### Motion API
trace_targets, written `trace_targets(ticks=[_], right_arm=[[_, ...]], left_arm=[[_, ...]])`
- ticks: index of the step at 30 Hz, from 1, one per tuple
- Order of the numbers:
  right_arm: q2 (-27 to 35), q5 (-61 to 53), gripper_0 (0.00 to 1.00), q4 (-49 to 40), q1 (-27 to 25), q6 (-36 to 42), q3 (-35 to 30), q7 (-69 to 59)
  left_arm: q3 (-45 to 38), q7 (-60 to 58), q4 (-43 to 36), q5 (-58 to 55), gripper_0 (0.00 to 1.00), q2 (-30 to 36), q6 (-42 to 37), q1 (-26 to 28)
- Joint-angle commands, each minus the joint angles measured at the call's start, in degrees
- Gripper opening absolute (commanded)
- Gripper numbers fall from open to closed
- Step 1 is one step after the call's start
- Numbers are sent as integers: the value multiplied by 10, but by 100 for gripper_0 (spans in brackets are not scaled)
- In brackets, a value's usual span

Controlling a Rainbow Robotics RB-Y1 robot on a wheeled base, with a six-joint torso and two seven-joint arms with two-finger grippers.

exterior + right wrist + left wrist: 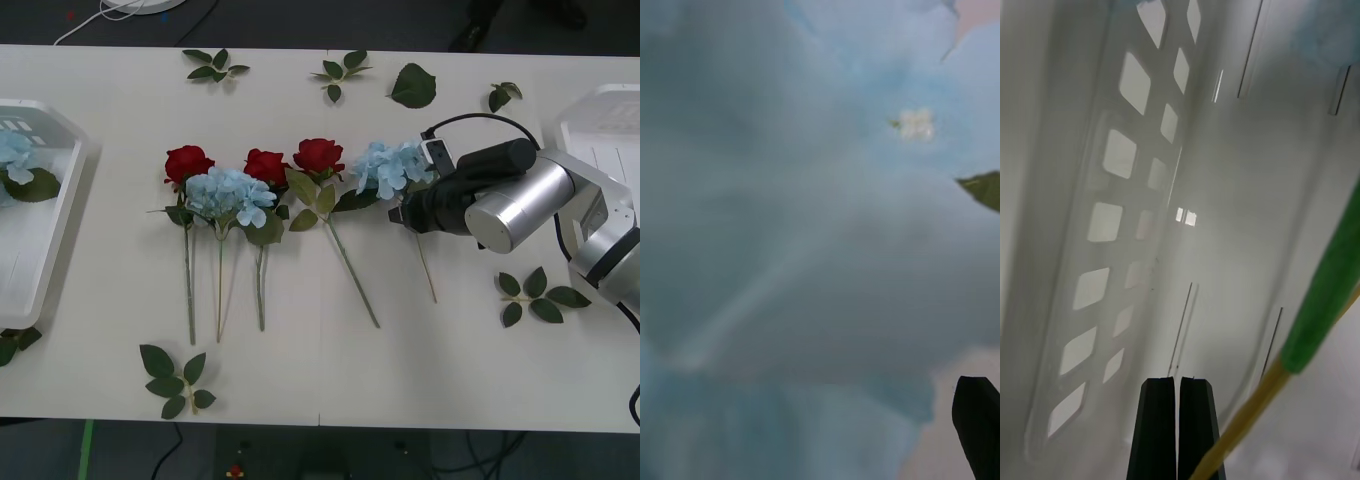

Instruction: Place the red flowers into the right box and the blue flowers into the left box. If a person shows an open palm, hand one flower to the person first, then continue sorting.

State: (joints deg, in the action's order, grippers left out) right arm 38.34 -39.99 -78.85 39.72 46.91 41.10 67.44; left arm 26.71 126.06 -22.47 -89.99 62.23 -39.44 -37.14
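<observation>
Three red flowers (pixel 188 162) (pixel 265 165) (pixel 318 155) lie in a row mid-table, stems toward me. One of the blue flowers (pixel 228 195) rests among them and another (pixel 390 165) lies at the row's right end. My right gripper (pixel 403 214) hovers just below that right bloom, over its stem, open; its wrist view looks into pale-blue petals (pixel 790 225) with one black finger (pixel 977 427) showing. The left box (pixel 55 230) holds a blue flower (pixel 15 150). My left gripper (pixel 1178 427) is shut over that box's slotted floor (pixel 1225 187), beside a green-and-yellow stem (pixel 1315 315). The right box (pixel 600 125) stands at the far right.
Loose green leaf sprigs lie at the back (pixel 215 65) (pixel 340 72) (pixel 413 85) (pixel 505 95), at the front left (pixel 178 380), by the left box (pixel 10 345) and under my right arm (pixel 540 295). Mostly bare table lies between the flowers and the front edge.
</observation>
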Motion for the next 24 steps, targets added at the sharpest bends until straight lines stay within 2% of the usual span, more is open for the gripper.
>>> trace_targets(ticks=[1, 4, 5, 6, 7, 8, 9, 10, 11, 12, 13, 24], right_arm=[[-22, 18, 100, 24, 33, -9, 5, 18], [-26, 21, 100, 29, 35, -9, 5, 18], [-27, 22, 100, 29, 36, -10, 6, 18], [-27, 25, 100, 29, 35, -10, 6, 17], [-28, 25, 100, 29, 35, -10, 6, 18], [-28, 29, 96, 29, 35, -10, 7, 17], [-28, 35, 64, 30, 35, -14, 12, 13], [-28, 37, 53, 30, 35, -16, 14, 12], [-28, 38, 34, 32, 35, -18, 15, 11], [-28, 37, 8, 37, 35, -23, 15, 11], [-28, 35, 0, 38, 36, -25, 15, 12], [-33, 39, 0, 40, 36, -30, 15, 13]], left_arm=[[-10, 41, -6, -29, 0, -22, 36, 19], [-10, 45, -13, -30, 1, -32, 44, 19], [-10, 45, -14, -29, 20, -33, 45, 19], [-10, 45, -18, -36, 93, -36, 51, 19], [-10, 45, -18, -41, 100, -38, 52, 19], [-10, 47, -19, -47, 100, -40, 53, 19], [-10, 50, -24, -44, 100, -40, 59, 19], [-10, 50, -27, -41, 100, -41, 60, 19], [-10, 51, -29, -38, 100, -42, 62, 20], [-10, 50, -32, -36, 100, -43, 64, 19], [-10, 51, -33, -39, 100, -43, 64, 19], [-10, 53, -41, -40, 100, -42, 73, 19]])
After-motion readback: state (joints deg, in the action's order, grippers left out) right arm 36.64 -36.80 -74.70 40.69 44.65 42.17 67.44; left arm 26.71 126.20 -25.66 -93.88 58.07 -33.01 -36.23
